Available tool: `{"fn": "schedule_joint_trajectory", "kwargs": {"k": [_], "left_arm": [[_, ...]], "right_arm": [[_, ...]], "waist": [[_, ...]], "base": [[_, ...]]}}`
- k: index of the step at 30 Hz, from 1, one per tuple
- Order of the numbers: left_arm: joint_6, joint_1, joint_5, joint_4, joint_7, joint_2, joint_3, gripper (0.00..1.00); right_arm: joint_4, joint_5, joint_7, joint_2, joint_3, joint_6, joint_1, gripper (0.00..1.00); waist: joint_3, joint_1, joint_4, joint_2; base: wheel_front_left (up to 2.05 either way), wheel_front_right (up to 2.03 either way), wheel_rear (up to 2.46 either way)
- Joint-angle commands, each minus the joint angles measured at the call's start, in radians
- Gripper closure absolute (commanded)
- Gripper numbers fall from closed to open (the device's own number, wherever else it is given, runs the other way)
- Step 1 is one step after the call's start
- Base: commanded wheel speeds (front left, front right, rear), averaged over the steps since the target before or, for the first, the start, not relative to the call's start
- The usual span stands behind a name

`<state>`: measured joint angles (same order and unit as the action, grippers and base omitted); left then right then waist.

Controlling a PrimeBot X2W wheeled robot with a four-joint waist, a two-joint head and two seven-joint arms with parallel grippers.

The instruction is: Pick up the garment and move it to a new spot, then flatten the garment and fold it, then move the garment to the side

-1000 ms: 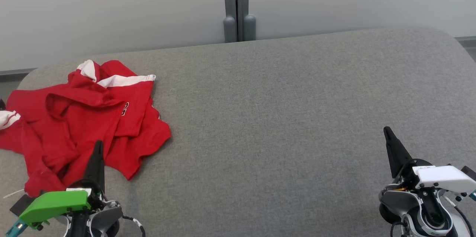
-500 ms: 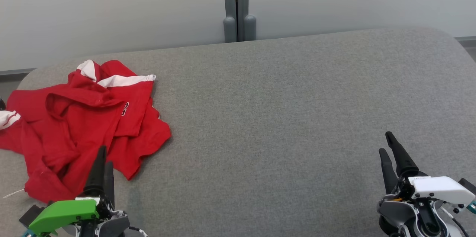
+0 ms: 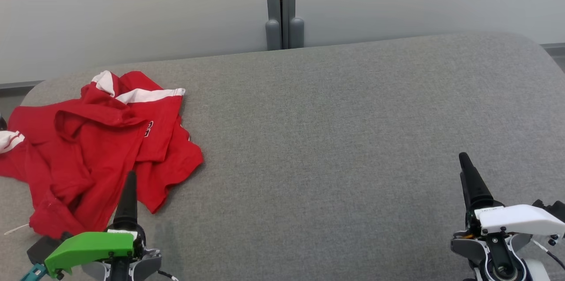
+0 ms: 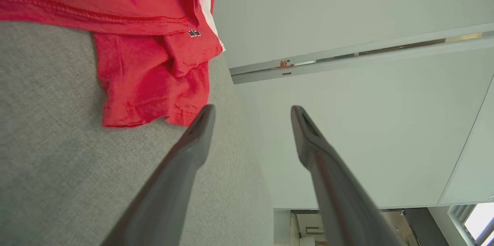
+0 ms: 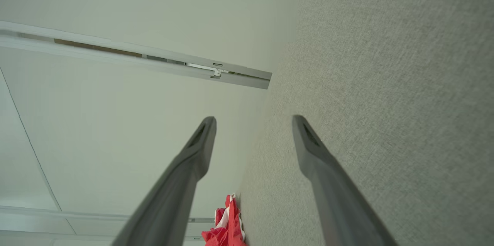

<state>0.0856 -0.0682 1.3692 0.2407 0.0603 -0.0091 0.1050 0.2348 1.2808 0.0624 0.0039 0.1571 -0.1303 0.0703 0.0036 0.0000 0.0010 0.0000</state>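
1. Both my pincers stand open and hold nothing. In the left wrist view, the left pincer [image 4: 251, 112] shows its two fingers spread with bare space between them. The right pincer [image 5: 252, 120] looks the same in its own view.
2. The risk I judge greatest is a shallow bite. The garment [image 3: 101, 148] is a crumpled red heap with white trim, its folds lying over one another. If I close on the nearest hem alone, I may lift one loose flap while the rest drags across the grey cushion [image 3: 331, 118] and bunches worse.
3. The opposite fault is a deep bite. Pinching several layers together would lock the creases in and make flattening harder later.
4. A low approach could also plough my fingertip into the fabric and push the heap toward 9 o'clock, where it already runs off the head view's edge.
5. From my left pincer, in the head view, the heap spreads from 9 o'clock round to 4 o'clock, with the hem corner just beside my fingers at 4 o'clock. Whether my tip touches the cloth I cannot tell; it looks just short of it.
6. From my right pincer the garment lies well apart, at about 10 o'clock across the cushion.
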Motion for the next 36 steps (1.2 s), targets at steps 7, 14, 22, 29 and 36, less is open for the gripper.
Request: {"fn": "schedule_joint_trajectory", "kwargs": {"k": [7,14,22,29,36], "left_arm": [[-0.028,0.0,-0.177,-0.026,-0.039,0.008,-0.026,0.0],[-0.044,0.007,-0.334,-0.029,-0.069,0.011,-0.045,0.0],[-0.069,0.018,-0.51,-0.036,-0.102,0.02,-0.063,0.0],[-0.089,0.026,-0.643,-0.045,-0.13,0.029,-0.08,0.0],[-0.101,0.033,-0.749,-0.048,-0.158,0.036,-0.096,0.0]], "right_arm": [[-0.056,-0.195,-0.041,-0.013,-0.031,0.0,0.001,0.0],[-0.087,-0.35,-0.071,-0.041,-0.07,0.0,-0.007,0.0],[-0.108,-0.497,-0.104,-0.062,-0.087,0.0,-0.007,0.0],[-0.109,-0.636,-0.133,-0.07,-0.09,0.0,-0.012,0.0],[-0.108,-0.749,-0.16,-0.074,-0.098,0.0,-0.013,0.0]], "waist": [[0.001,0.0,0.001,0.0],[0.002,0.0,0.002,0.0],[0.003,0.0,0.003,0.0],[0.005,0.0,0.004,0.0],[0.007,0.0,0.006,0.0]], "base": [[0.0,0.0,0.0],[0.0,0.0,0.0],[0.0,0.0,0.0],[0.0,0.0,0.0],[0.0,0.0,0.0]]}}
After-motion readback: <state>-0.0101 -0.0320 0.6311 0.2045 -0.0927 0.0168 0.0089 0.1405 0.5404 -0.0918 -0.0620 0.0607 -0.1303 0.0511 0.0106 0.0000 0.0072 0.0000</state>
